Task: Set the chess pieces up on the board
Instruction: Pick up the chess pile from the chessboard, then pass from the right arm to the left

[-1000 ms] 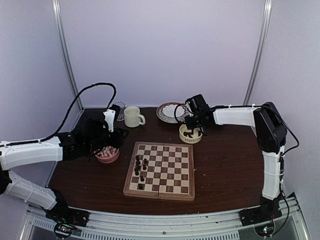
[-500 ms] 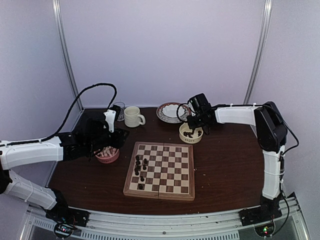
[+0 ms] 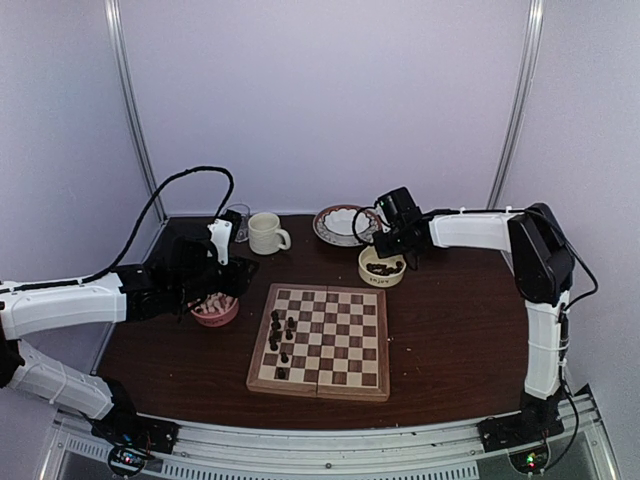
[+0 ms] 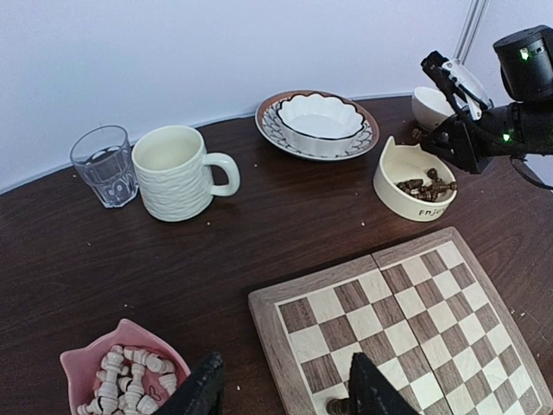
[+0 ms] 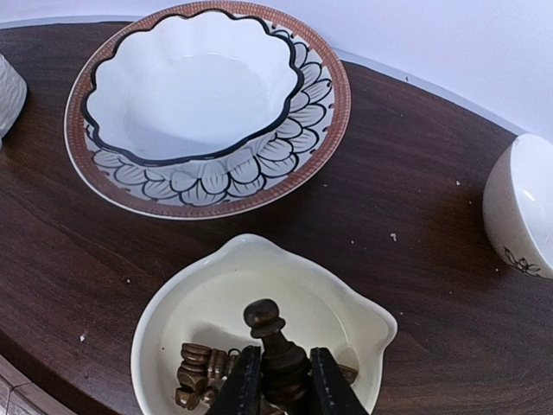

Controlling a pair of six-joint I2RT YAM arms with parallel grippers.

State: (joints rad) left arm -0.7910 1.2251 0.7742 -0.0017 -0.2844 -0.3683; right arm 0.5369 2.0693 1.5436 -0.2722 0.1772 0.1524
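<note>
The board (image 3: 320,340) lies in the table's middle, with several dark chess pieces (image 3: 280,335) standing along its left columns. My right gripper (image 5: 281,389) is shut on one dark chess piece (image 5: 270,341), knob upward, held just above a cream dish (image 5: 173,303). Several more dark pieces (image 5: 194,376) lie in that dish. In the top view this gripper (image 3: 395,250) hangs over the dish (image 3: 382,268). My left gripper (image 4: 285,389) is open and empty, hovering between the board's far left corner (image 4: 268,303) and a pink bowl (image 4: 82,350) of cream pieces.
A cream mug (image 3: 266,233) and a glass (image 3: 238,220) stand at the back left. A patterned plate with a white bowl (image 3: 340,225) sits behind the dish. A small white bowl (image 5: 518,207) stands to the dish's right. The pink bowl (image 3: 215,310) is left of the board.
My right gripper has drifted slightly right over the cream dish with the dark piece in its grip. The left arm has not moved.
</note>
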